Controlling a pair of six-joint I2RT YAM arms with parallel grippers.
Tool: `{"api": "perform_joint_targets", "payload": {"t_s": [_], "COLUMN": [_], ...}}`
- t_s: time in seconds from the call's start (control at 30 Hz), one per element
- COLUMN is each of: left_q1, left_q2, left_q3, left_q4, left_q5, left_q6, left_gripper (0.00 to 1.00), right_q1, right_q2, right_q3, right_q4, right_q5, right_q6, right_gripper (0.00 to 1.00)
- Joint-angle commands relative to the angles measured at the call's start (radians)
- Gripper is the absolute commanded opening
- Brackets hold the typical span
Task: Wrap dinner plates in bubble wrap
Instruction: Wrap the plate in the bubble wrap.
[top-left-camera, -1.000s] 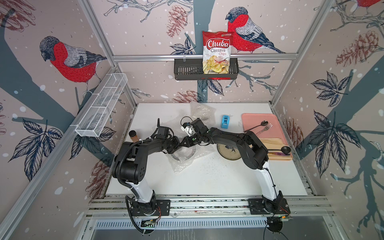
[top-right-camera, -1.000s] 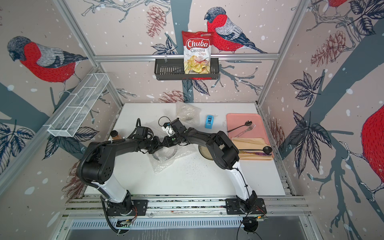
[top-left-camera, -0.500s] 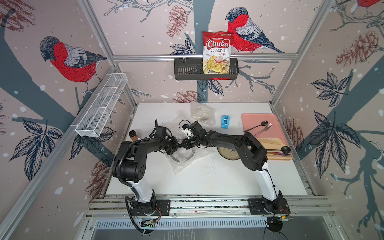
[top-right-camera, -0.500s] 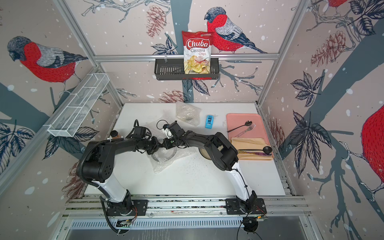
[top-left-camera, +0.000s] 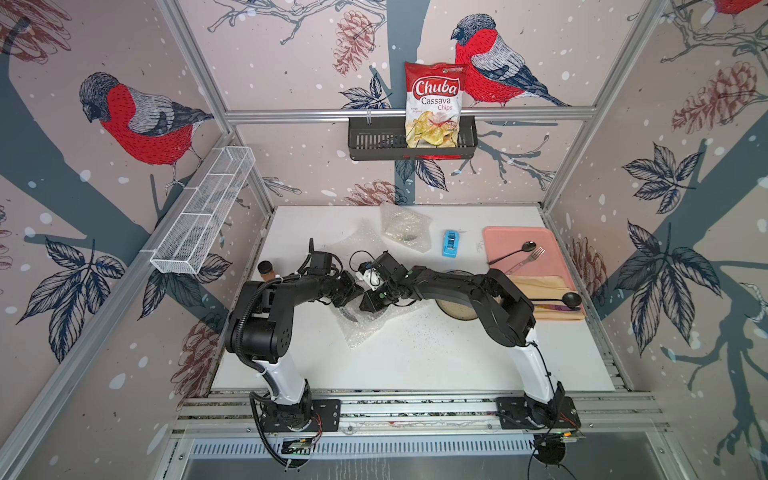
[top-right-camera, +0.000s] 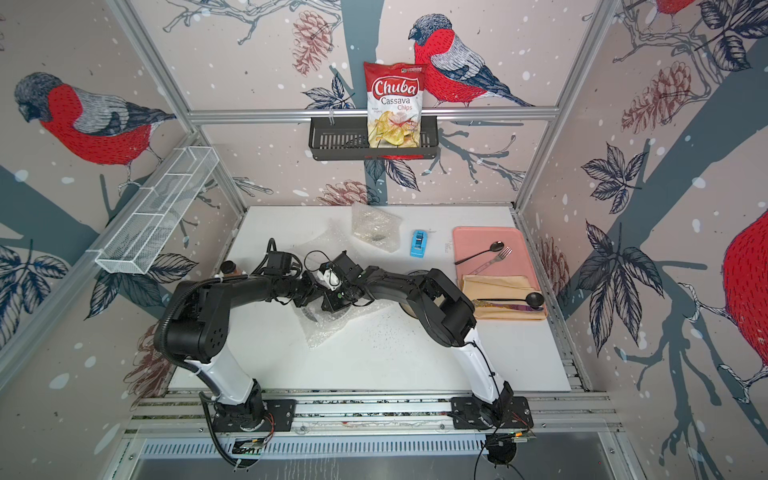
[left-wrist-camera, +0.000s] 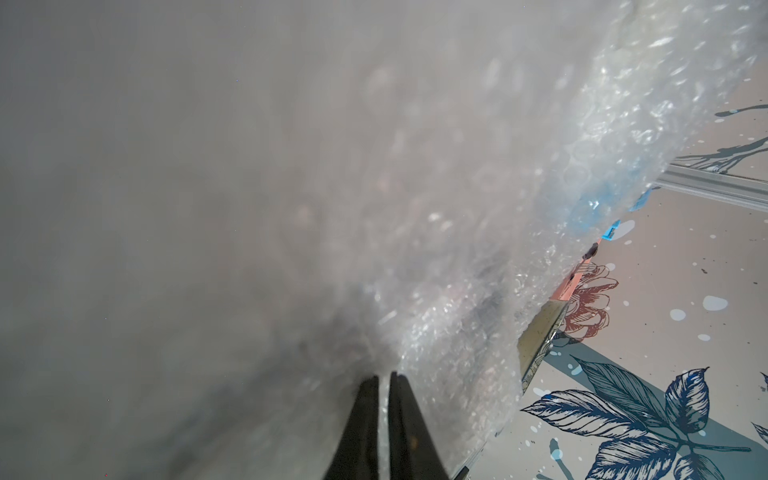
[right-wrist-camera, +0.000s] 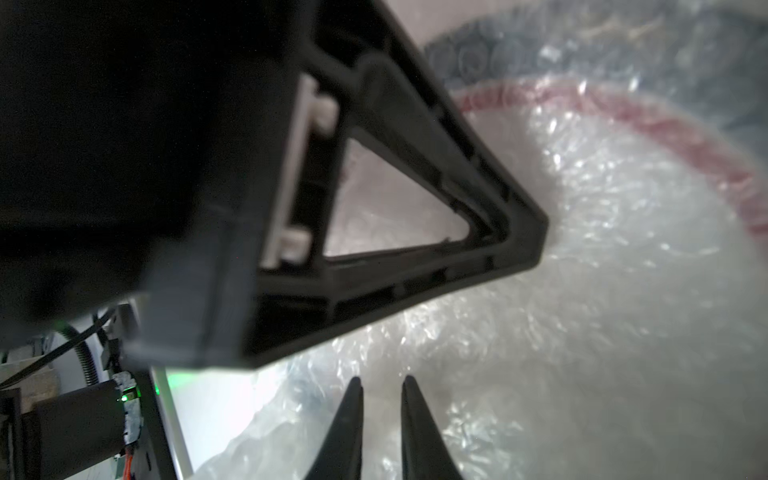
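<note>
**At mid-table, a plate half under its wrap**

Under the bubble wrap (top-left-camera: 368, 328), left of the table's (top-left-camera: 415, 357) centre, lies one dinner plate (top-left-camera: 348, 314), with only a dark rim showing. The left gripper (left-wrist-camera: 385, 376) has its jaws almost together at the film; whether it pinches, I cannot tell. The right gripper (right-wrist-camera: 381, 380) hangs slightly open and empty. To fold well, pull the loose flap flat across without sliding the plate.
</note>
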Motion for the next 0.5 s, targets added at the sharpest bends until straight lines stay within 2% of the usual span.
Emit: {"api": "perform_joint_targets", "payload": {"t_s": [0.0,0.1,0.27,0.33,0.47], "left_q1": [0.009,0.035,0.131,0.181,0.257], "left_q2": [-0.019,-0.041,-0.108,-0.124,-0.116], "left_q3": [0.007,0.013,0.054,0.097,0.166], "left_q4": [-0.02,-0.03,-0.068,-0.109,-0.149], "left_q5": [0.015,0.052,0.068,0.043,-0.019], "left_q6": [-0.015,-0.022,-0.015,0.008,0.055], "left_gripper": [0.13,0.18,0.3,0.4,0.49], "right_q1": [-0.007,-0.012,-0.012,-0.014,-0.017], "right_q2": [0.023,0.039,0.026,0.026,0.022], "right_q3": [0.012,0.021,-0.007,-0.01,-0.01], "right_q4": [-0.018,-0.029,-0.024,-0.024,-0.013], "right_q5": [0.013,0.017,0.015,0.013,0.003], "right_q6": [0.015,0.027,0.023,0.02,0.023], "right_gripper": [0.2,0.2,0.2,0.2,0.19]}}
